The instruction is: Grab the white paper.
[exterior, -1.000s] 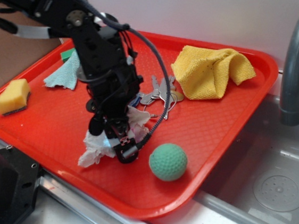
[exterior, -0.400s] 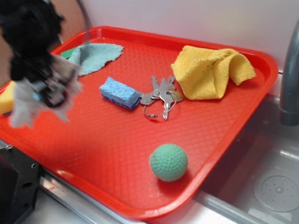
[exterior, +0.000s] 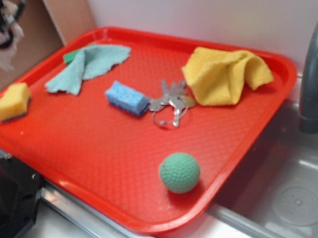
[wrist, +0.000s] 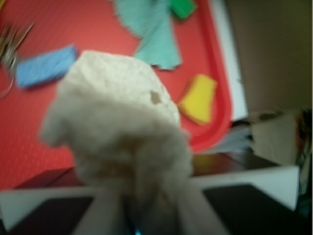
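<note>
Wrist view: white paper (wrist: pixel 117 132) clamped in gripper (wrist: pixel 139 215), raised clear above red tray (wrist: pixel 217 122). Grab step judged complete; next: hold grip firmly.

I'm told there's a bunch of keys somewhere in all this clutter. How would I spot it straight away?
Start at the red tray beside the sink and look to its middle. The keys lie between the blue sponge and the yellow cloth, far from the green ball. They are the only grey metal thing there, with a thin wire ring, while everything near them is soft and coloured.
</note>
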You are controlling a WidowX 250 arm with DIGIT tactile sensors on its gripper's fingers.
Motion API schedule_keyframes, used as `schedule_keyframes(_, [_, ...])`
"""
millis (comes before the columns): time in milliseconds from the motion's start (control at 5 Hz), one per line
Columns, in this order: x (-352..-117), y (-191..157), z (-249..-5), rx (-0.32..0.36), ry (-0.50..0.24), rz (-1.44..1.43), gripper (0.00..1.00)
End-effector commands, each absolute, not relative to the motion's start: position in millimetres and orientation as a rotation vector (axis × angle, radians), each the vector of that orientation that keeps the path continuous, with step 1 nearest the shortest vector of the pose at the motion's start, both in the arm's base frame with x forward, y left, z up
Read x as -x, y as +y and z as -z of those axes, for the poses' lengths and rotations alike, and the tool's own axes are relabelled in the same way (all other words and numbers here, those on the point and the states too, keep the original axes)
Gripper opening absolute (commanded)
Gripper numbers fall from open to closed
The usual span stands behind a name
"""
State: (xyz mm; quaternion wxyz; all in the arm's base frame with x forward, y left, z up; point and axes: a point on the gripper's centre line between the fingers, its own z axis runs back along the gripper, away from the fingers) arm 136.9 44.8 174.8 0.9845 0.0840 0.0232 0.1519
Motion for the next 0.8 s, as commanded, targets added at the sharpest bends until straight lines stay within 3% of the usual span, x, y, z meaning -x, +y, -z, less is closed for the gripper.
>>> schedule_keyframes(0, [-139,42,-199,-0.182,-0.044,-0.333,0.0])
schedule_keyframes(600, [-146,29,-169,-0.205,0.033,-0.278,0.0])
